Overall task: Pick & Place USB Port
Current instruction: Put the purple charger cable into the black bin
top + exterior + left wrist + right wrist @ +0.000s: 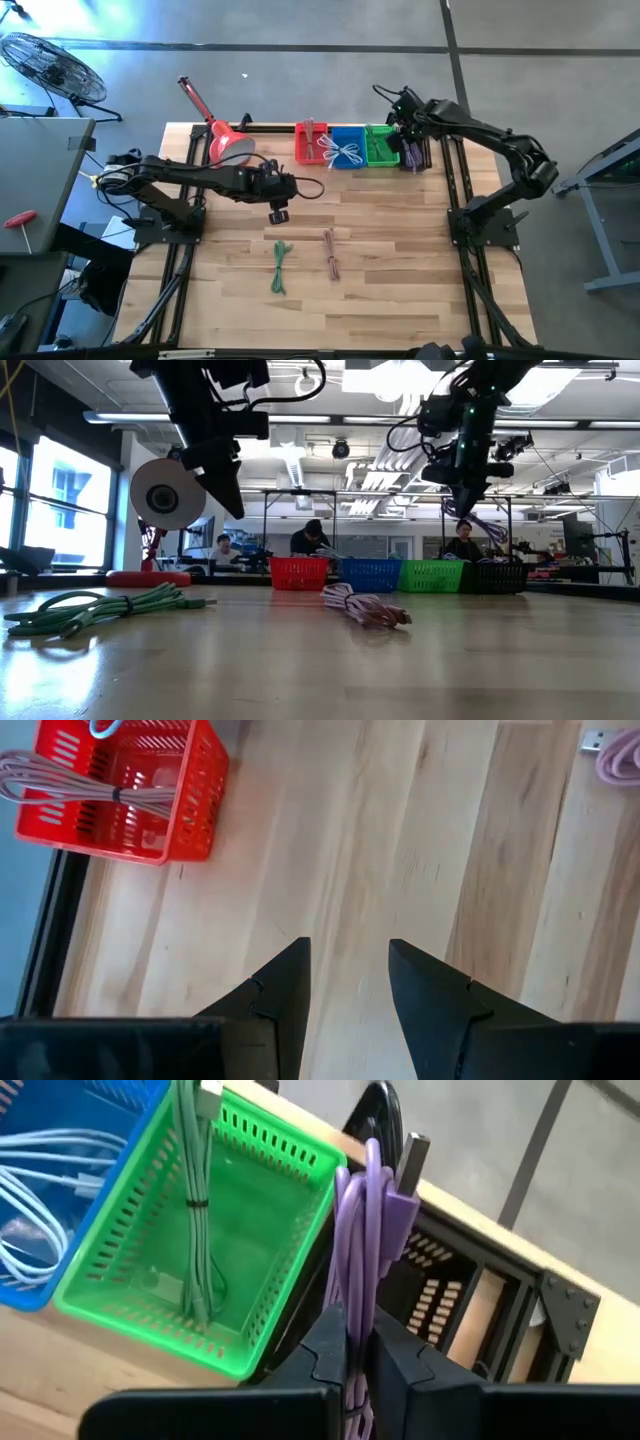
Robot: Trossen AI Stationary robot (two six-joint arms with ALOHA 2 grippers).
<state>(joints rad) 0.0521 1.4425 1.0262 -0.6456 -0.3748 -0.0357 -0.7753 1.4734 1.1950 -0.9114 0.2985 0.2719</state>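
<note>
Placing step: right hand (362,1342) clamped on purple cable (372,1220) over black basket (440,1295), desk's 1 o'clock. Next, lower, release. Left hand (347,982) open, empty, mid-desk.

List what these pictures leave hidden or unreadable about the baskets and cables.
- Black basket: in the right wrist view the purple cable and the right gripper cover much of its inside, so its contents cannot be told.
- Pink cable: cut off by the edge of the left wrist view; only a loop and a plug show.
- Red basket: in the high view its cable is too small to tell the plug type.
</note>
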